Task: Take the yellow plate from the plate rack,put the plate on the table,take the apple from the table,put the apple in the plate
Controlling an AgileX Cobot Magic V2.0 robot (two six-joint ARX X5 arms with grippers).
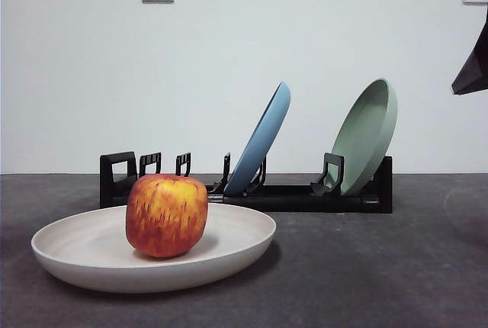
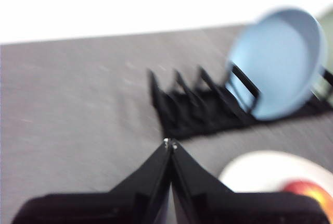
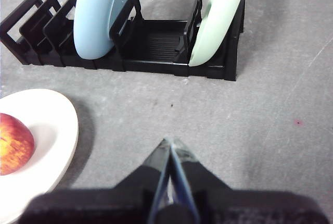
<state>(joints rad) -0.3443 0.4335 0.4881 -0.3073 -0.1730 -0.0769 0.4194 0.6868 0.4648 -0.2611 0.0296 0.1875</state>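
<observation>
Looking from the front, the apple (image 1: 166, 215) sits in the yellow plate (image 1: 91, 248), which lies flat on the table (image 1: 381, 267) at the near left. Behind it stands the plate rack (image 1: 290, 197), holding the light blue plate (image 1: 263, 141) and the sage green plate (image 1: 370, 133), both tilted. In the left wrist view, the left gripper (image 2: 170, 144) hangs above the table, jaws pressed together. In the right wrist view, the right gripper (image 3: 169, 145) is also pressed together, just right of the plate.
</observation>
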